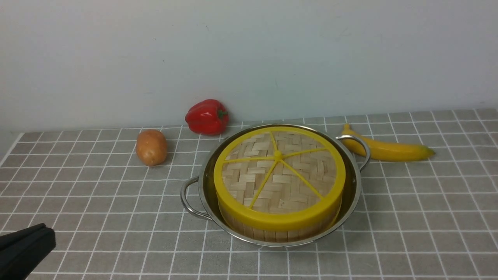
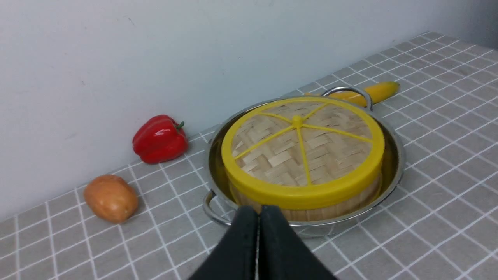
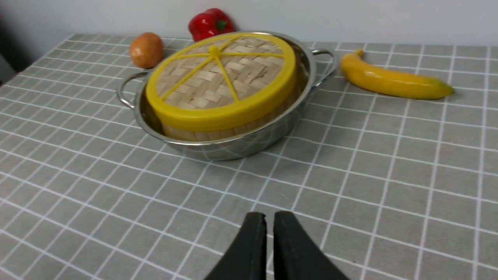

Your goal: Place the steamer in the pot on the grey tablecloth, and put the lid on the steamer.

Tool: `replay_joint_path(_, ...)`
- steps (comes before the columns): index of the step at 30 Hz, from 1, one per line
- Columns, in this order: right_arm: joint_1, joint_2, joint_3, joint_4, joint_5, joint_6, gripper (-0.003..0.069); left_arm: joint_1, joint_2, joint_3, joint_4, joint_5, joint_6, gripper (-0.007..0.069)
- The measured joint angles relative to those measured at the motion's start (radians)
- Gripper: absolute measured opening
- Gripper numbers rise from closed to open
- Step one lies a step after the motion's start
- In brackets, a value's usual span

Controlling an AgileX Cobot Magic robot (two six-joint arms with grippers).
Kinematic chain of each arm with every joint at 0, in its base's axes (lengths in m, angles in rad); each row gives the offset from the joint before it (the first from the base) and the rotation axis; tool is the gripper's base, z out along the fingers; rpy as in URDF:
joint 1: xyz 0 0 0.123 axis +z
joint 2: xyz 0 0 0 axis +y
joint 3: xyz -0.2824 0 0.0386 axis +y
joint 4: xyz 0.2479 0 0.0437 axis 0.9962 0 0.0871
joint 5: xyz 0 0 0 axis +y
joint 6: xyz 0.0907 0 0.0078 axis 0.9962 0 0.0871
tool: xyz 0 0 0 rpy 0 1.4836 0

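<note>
The pot stands on the grey tablecloth at the middle of the table. Inside it sits the steamer, with only its slatted wall showing below the lid. That lid lies flat on top of the steamer. My left gripper hovers high at the near left, well clear of the pot, shut and holding nothing. My right gripper shows only in its wrist view. It hangs over bare cloth short of the pot, fingers together but for a thin slit, with nothing in them.
Behind the pot, near the wall, lie a red bell pepper and a potato to the left. A banana lies to the right, close to the pot's right handle.
</note>
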Motion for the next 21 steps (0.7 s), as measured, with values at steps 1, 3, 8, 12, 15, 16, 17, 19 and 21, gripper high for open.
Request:
replay_joint_path(1,0.000,0.000,0.000,0.012,0.000,0.000,0.0062,0.000,0.000,0.008,0.022,-0.003,0.001,0.0011)
replay_joint_path(3,0.000,0.000,0.000,0.037,0.000,0.000,0.0071,0.013,-0.013,0.051,0.076,-0.021,0.001,0.0013)
replay_joint_path(8,0.000,0.000,0.000,0.090,0.000,0.000,0.0095,0.196,-0.079,0.268,0.109,-0.160,-0.008,0.0022)
replay_joint_path(12,0.000,0.000,0.000,0.121,0.000,0.001,0.0110,0.364,-0.151,0.440,0.109,-0.293,-0.052,0.0022)
replay_joint_path(15,0.000,0.000,0.001,0.132,0.000,0.001,0.0122,0.462,-0.225,0.541,0.110,-0.354,-0.091,0.0028)
replay_joint_path(16,0.000,0.000,0.001,0.132,0.000,0.001,0.0125,0.481,-0.247,0.556,0.114,-0.355,-0.097,0.0031)
replay_joint_path(17,0.000,0.000,0.001,0.136,0.000,0.001,0.0133,0.513,-0.284,0.572,0.116,-0.355,-0.105,0.0033)
replay_joint_path(19,0.000,0.000,0.001,0.136,-0.001,0.001,0.0139,0.527,-0.292,0.574,0.118,-0.352,-0.105,0.0033)
replay_joint_path(21,0.000,0.000,0.001,0.140,-0.001,0.001,0.0151,0.539,-0.296,0.575,0.117,-0.344,-0.105,0.0035)
